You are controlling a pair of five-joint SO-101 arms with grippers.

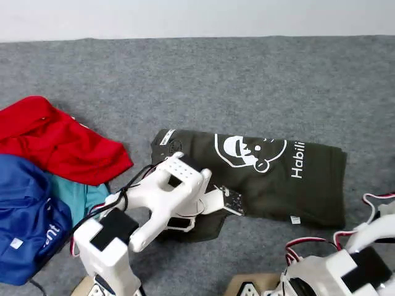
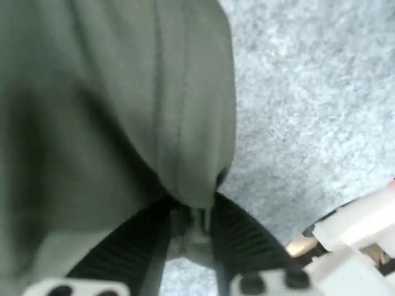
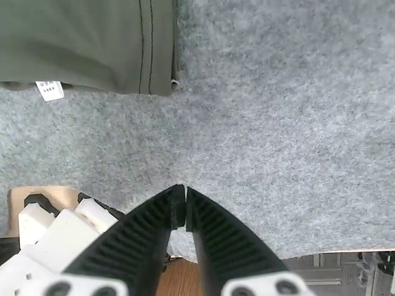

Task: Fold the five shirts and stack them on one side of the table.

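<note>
left gripper point(image 2: 195, 211) clamping olive shirt point(image 2: 111, 111)

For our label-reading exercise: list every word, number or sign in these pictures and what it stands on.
Olive shirt: white lettering beside a cartoon print, cut off at the shirt's edge, not readable whole.
Blue shirt: white letters, partly hidden.
White tags: too small to read.
</note>
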